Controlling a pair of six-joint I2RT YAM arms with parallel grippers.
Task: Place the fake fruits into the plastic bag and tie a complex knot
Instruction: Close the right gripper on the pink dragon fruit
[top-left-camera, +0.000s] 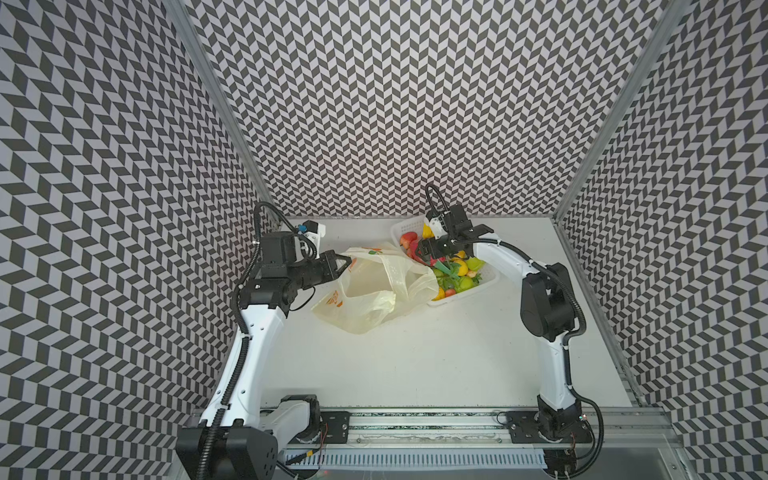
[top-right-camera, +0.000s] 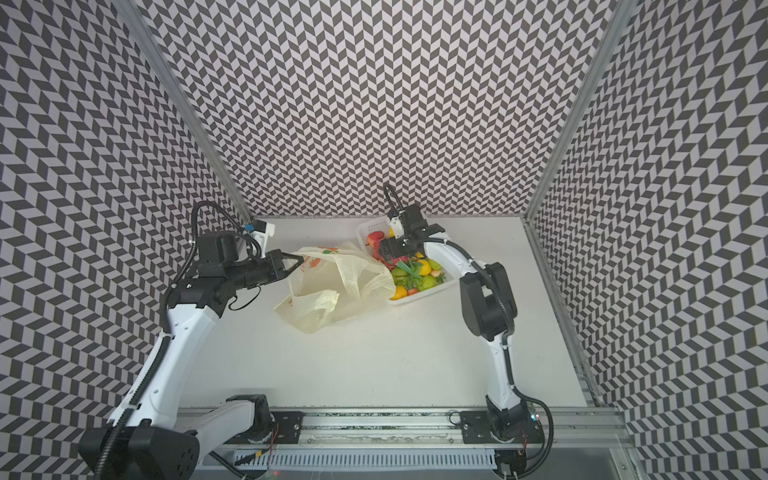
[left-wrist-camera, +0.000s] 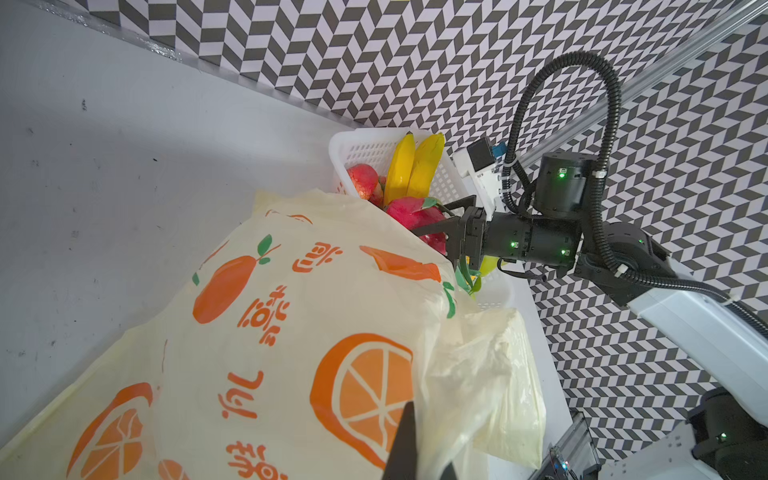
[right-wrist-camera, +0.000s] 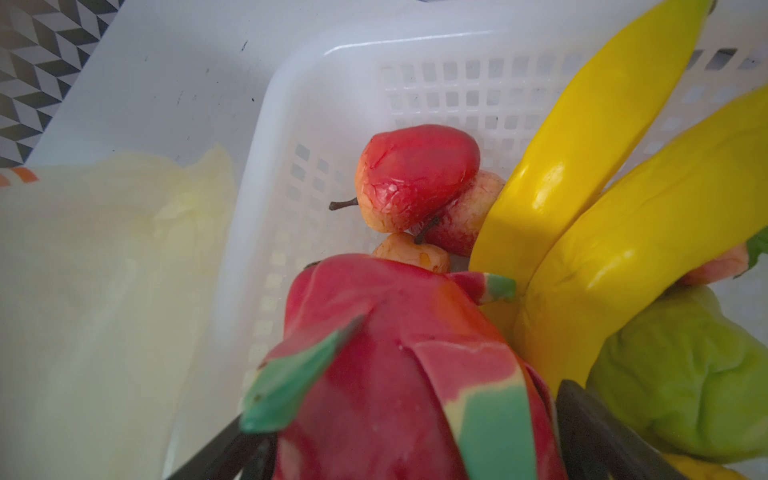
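While the left pincer (top-left-camera: 347, 262) is pressed together on the rim of the plastic bag (top-left-camera: 370, 303), holding its mouth up off the table (top-left-camera: 415, 365), the right pincer (left-wrist-camera: 424, 219) stands spread on either side of the dragon fruit (right-wrist-camera: 374, 374). That fruit sits among bananas (right-wrist-camera: 582, 166) and other fake fruits (top-left-camera: 457, 274) in the basket (right-wrist-camera: 415, 83). The bag lies against the basket.

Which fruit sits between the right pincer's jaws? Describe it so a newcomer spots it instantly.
Find the white perforated basket just right of the plastic bag in a top view. At its bag-side end, next to two yellow bananas, is the dragon fruit, straddled by the open right pincer. It alone is pink-red with green-tipped scales.
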